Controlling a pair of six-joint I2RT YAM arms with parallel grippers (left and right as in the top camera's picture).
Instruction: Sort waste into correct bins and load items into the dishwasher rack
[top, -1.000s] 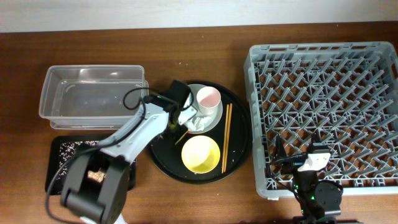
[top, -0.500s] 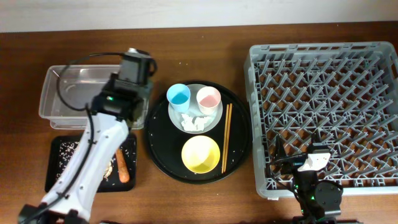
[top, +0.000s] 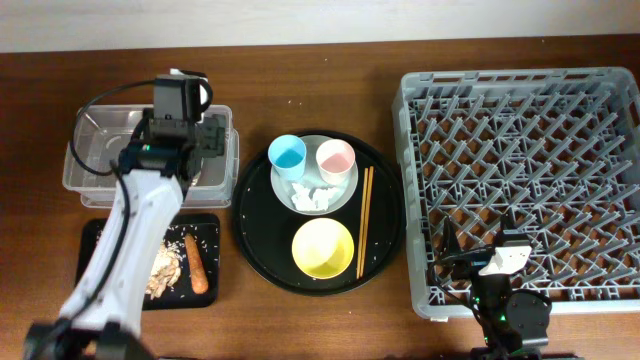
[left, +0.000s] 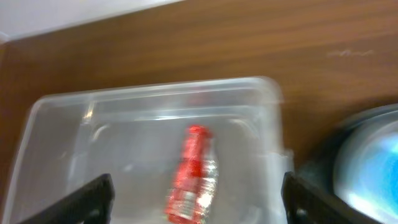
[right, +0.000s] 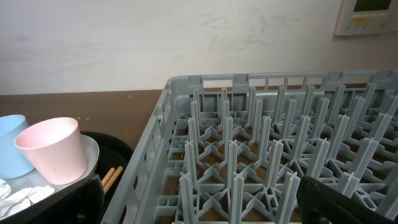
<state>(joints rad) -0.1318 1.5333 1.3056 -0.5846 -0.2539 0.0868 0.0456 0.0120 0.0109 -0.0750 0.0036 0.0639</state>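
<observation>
My left gripper (top: 178, 150) hovers over the clear tub (top: 95, 160), jaws open. Under it, on the tub's floor (left: 124, 143), lies the red wrapper (left: 194, 174), free between the spread fingers (left: 93, 199). On the pale plate (top: 345, 195) stand the blue cup (top: 287, 153) and pink cup (top: 335, 158), beside crumpled tissue (top: 313, 196). The yellow bowl (top: 323, 248) and chopsticks (top: 365, 215) rest on the round black tray (top: 260, 235). My right gripper (top: 497, 262) sits open and empty at the grey rack's (top: 520, 180) front left corner.
The small black tray (top: 95, 250) at the front left holds a carrot piece (top: 197, 264), beige scraps (top: 165, 268) and rice grains. The right wrist view shows the rack's pegs (right: 249, 155) ahead and the pink cup (right: 53, 152) to the left.
My left arm swung from the round tray to above the clear tub and its jaws opened; the red wrapper now lies loose in the tub. The right arm has not moved.
</observation>
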